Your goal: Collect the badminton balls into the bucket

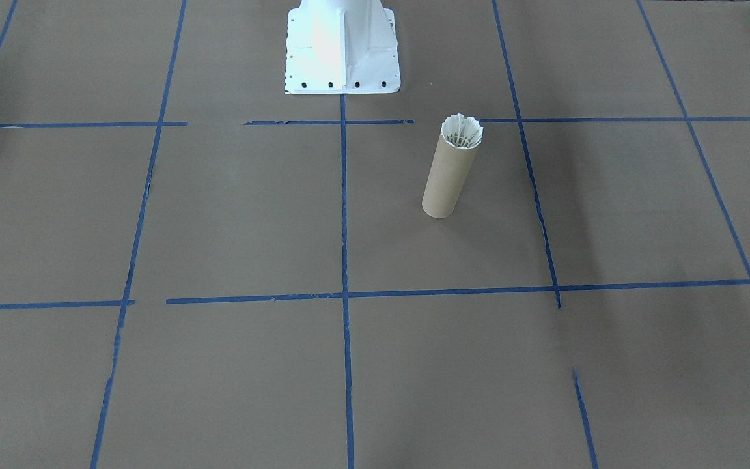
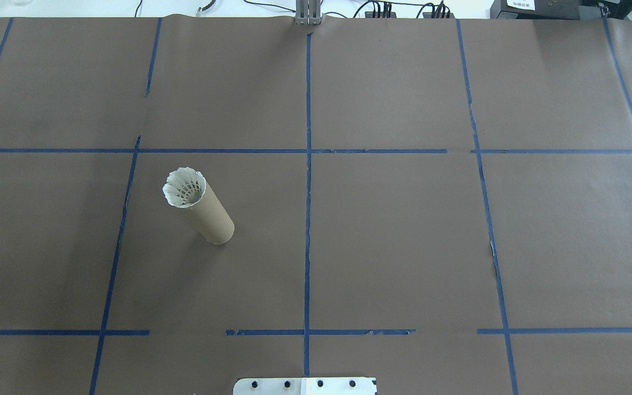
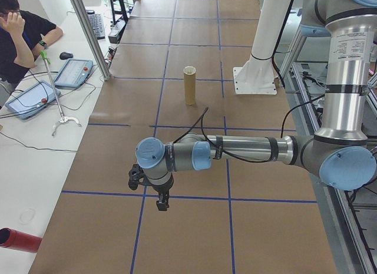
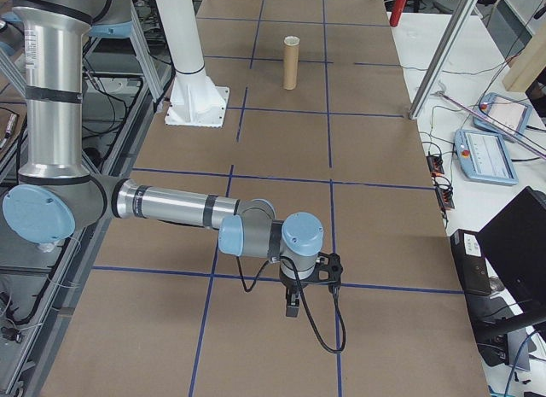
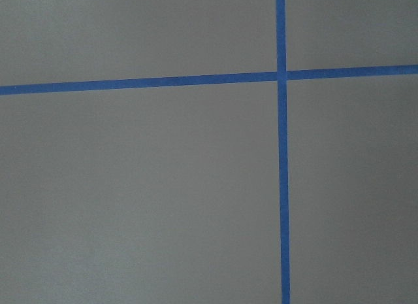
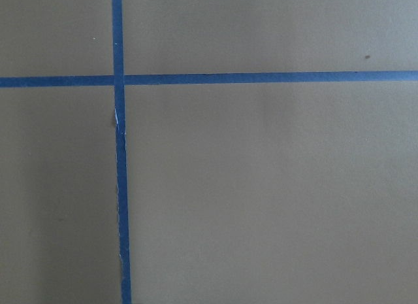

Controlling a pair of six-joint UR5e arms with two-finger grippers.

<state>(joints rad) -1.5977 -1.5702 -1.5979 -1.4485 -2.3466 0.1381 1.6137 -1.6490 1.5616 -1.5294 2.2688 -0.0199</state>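
I see the bucket (image 2: pixel 206 211) standing up on the desk, on my left half, about midway between the robot's edge and the far edge. A badminton ball (image 2: pixel 184 186) sits in its open top, white feathers poking out past the rim. I see no other balls lying on the desk, so I think the job is about done. To finish well, I would keep both arms away from the bucket so nothing knocks it over.

My left gripper (image 3: pixel 160 202) hangs low over the desk's left end, its arm stretched out flat. My right gripper (image 4: pixel 291 305) hangs the same way over the right end. I cannot tell if either one's jaws are apart or together.
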